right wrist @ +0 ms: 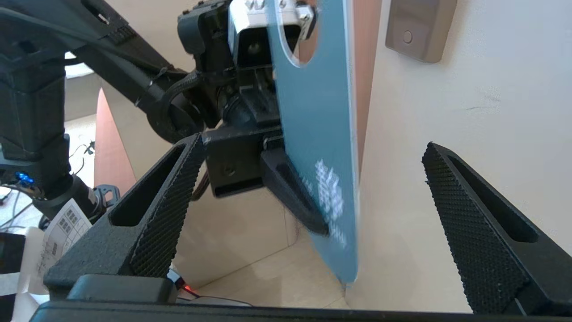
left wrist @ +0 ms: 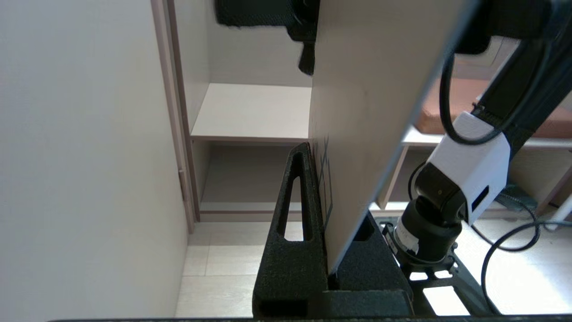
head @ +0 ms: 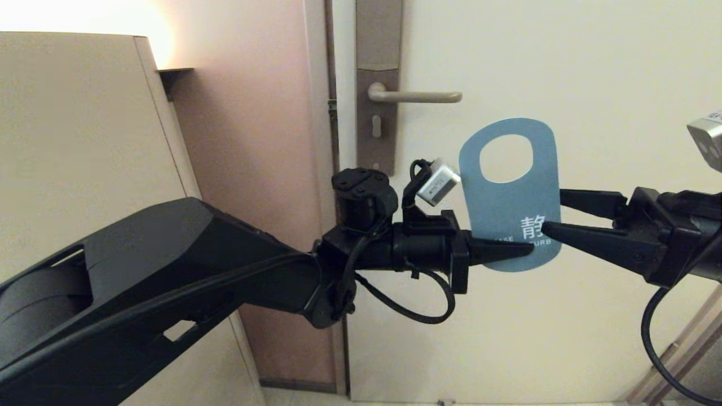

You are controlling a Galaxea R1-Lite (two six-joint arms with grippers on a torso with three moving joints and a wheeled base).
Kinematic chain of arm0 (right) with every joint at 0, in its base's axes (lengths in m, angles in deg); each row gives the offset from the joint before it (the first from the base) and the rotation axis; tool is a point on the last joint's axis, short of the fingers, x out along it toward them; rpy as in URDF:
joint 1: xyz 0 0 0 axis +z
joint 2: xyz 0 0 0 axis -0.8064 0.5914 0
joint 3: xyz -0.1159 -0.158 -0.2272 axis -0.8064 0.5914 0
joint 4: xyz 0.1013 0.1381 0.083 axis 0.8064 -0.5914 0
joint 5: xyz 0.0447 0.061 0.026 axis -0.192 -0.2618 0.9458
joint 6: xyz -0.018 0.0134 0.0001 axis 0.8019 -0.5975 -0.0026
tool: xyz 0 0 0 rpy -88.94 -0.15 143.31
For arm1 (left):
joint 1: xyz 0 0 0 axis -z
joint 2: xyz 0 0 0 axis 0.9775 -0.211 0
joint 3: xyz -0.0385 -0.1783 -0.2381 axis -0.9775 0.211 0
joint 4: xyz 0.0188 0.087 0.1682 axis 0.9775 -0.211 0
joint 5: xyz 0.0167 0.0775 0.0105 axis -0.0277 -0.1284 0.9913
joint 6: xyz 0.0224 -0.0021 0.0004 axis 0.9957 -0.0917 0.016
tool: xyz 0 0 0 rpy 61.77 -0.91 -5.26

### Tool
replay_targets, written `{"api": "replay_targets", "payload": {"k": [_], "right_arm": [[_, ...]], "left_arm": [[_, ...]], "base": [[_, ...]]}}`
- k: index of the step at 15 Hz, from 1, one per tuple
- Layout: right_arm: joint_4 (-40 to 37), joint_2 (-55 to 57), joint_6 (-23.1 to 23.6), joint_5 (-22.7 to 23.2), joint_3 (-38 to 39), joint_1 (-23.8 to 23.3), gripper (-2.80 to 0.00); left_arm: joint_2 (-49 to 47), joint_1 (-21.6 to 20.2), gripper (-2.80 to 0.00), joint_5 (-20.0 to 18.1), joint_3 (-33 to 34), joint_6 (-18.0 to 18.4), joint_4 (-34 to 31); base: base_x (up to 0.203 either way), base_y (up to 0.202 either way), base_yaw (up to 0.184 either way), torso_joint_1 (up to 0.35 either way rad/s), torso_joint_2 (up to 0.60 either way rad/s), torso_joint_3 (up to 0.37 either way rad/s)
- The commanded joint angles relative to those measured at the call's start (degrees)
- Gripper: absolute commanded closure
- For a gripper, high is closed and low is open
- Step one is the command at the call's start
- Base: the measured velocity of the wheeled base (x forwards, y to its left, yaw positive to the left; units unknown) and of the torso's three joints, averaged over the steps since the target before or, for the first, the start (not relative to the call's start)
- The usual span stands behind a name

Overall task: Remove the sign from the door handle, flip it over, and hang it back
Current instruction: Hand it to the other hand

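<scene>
The sign (head: 510, 203) hangs upright in the air, off the door handle (head: 417, 96), below and to the right of the lever's tip. Its blue face with white text is turned toward me. My left gripper (head: 527, 248) is shut on its lower left edge; in the left wrist view the sign's white face (left wrist: 371, 112) rises from between the black fingers (left wrist: 290, 259). My right gripper (head: 553, 211) is open at the sign's right edge, one finger in front and one behind. In the right wrist view the sign (right wrist: 317, 112) stands edge-on between the spread fingers (right wrist: 165, 201), touching neither.
The handle sits on a tall brown-grey plate (head: 375, 113) with a keyhole, on a cream door (head: 592, 67). A beige cabinet (head: 84, 141) stands at the left, next to the pinkish door frame (head: 265, 169). The left arm (head: 169, 270) crosses the lower left.
</scene>
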Motion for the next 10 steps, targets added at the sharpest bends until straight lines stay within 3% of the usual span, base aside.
{"api": "replay_targets", "payload": {"k": [1, 7, 10], "right_arm": [[0.23, -0.01, -0.01, 0.29, -0.04, 0.01, -2.80], [0.23, -0.01, -0.01, 0.19, -0.47, 0.01, -2.80], [0.15, -0.60, -0.01, 0.04, 0.10, -0.07, -2.80]], "left_arm": [[0.87, -0.04, 0.00, -0.21, 0.06, -1.03, 0.35], [1.76, -0.23, 0.00, -1.14, -1.73, -2.31, -2.04], [2.04, -1.04, 0.00, -7.97, -2.68, -2.18, -4.14]], "base": [[0.000, 0.000, 0.000, 0.000, 0.00, 0.000], [0.000, 0.000, 0.000, 0.000, 0.00, 0.000], [0.000, 0.000, 0.000, 0.000, 0.00, 0.000]]}}
